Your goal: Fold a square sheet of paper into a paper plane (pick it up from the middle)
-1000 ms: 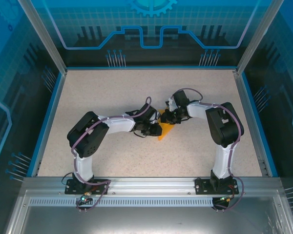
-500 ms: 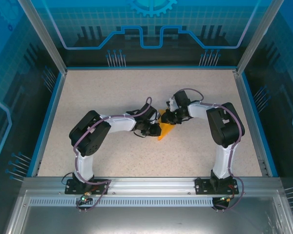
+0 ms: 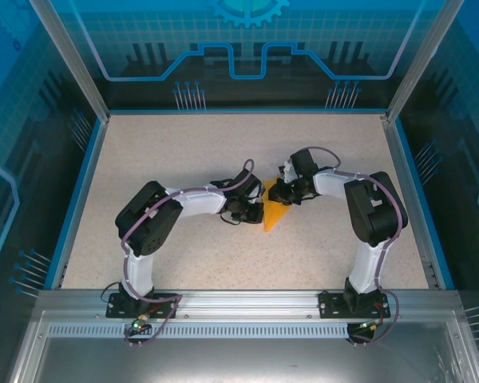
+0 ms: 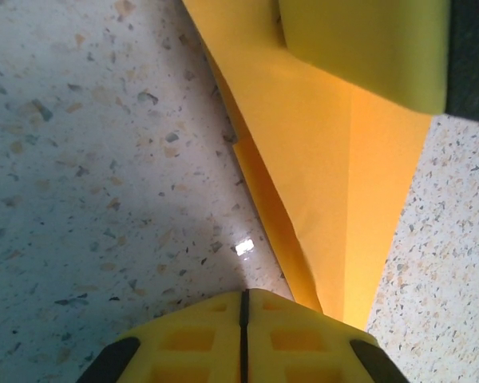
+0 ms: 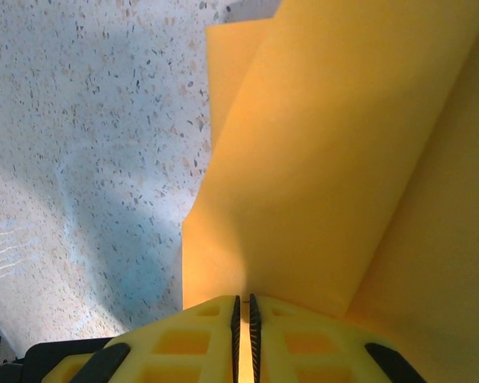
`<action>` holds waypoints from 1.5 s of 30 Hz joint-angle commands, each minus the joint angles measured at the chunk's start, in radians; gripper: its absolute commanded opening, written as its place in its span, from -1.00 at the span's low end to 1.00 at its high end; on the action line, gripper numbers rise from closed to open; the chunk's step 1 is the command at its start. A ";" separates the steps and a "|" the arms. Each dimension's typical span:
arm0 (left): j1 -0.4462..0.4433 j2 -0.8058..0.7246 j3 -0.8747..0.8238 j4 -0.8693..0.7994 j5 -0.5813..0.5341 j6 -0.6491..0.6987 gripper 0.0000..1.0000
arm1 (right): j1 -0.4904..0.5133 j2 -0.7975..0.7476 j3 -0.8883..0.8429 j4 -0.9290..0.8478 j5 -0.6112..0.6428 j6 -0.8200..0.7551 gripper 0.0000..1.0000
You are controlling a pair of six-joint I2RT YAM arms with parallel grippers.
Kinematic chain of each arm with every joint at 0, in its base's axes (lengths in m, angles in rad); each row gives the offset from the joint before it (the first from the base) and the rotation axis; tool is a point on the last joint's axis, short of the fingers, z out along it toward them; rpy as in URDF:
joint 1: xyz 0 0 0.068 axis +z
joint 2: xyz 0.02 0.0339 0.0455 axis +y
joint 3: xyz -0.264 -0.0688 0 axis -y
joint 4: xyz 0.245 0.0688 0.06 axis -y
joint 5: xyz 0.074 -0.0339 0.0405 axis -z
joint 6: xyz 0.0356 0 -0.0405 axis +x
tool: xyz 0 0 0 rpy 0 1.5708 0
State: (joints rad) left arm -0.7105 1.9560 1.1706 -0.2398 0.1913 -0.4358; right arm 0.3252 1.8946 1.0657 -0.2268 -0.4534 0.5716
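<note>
The square sheet of paper [image 3: 272, 215] is orange-yellow and folded into a narrow pointed wedge with layered flaps, lying mid-table between both grippers. In the left wrist view the paper [image 4: 335, 159] runs up along the right of my left gripper [image 4: 243, 297], whose pads meet with nothing between them. A yellow pad of the other gripper [image 4: 367, 48] rests on the paper's far end. My right gripper [image 5: 243, 302] is shut on the paper [image 5: 319, 159]; a thin orange edge shows between its pads. Seen from above, the left gripper [image 3: 251, 210] and right gripper [image 3: 278, 195] nearly touch.
The speckled tabletop [image 3: 184, 152] is bordered by a blue rim [image 3: 78, 199] and transparent walls. Both arms bend inward from their bases at the near edge, elbows out to the left [image 3: 148, 219] and right [image 3: 375, 211].
My left gripper's jaws have closed beside the paper. Both grippers and the folded paper have shifted slightly to the right.
</note>
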 commanded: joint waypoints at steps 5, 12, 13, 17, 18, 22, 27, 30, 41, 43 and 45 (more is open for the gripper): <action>-0.016 -0.062 -0.014 0.011 -0.033 -0.023 -0.80 | -0.017 0.030 -0.013 -0.011 0.018 -0.006 -0.73; -0.015 -0.116 0.008 0.061 0.047 -0.059 -0.70 | -0.031 0.041 -0.021 0.002 0.035 0.007 -0.74; -0.016 -0.114 0.008 0.080 0.062 -0.067 -0.68 | -0.032 0.043 -0.021 0.004 0.033 0.007 -0.74; -0.023 -0.076 0.019 0.128 0.103 -0.080 -0.66 | -0.034 0.041 -0.033 0.014 0.026 0.012 -0.74; -0.023 -0.061 0.024 0.137 0.108 -0.083 -0.66 | -0.035 0.042 -0.036 0.014 0.024 0.012 -0.74; -0.025 0.000 0.037 0.137 0.108 -0.080 -0.69 | -0.040 0.040 -0.042 0.014 0.016 0.006 -0.74; -0.024 0.042 0.038 0.135 0.093 -0.069 -0.72 | -0.039 0.037 -0.037 0.006 -0.004 -0.008 -0.74; -0.024 0.059 0.040 0.128 0.080 -0.059 -0.74 | -0.039 0.035 -0.036 -0.003 -0.010 -0.018 -0.74; -0.024 0.126 0.021 0.117 0.053 -0.036 -0.79 | -0.039 -0.025 -0.053 0.034 -0.048 0.022 -0.68; -0.026 0.135 0.018 0.106 0.038 -0.027 -0.79 | -0.036 -0.050 -0.071 0.056 -0.067 0.050 -0.68; -0.024 0.142 0.014 0.106 0.032 -0.026 -0.80 | -0.030 -0.072 -0.091 0.070 -0.076 0.068 -0.68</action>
State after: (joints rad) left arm -0.7296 2.0228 1.1965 -0.0818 0.2707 -0.4938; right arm 0.3000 1.8721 1.0035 -0.1768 -0.4854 0.5995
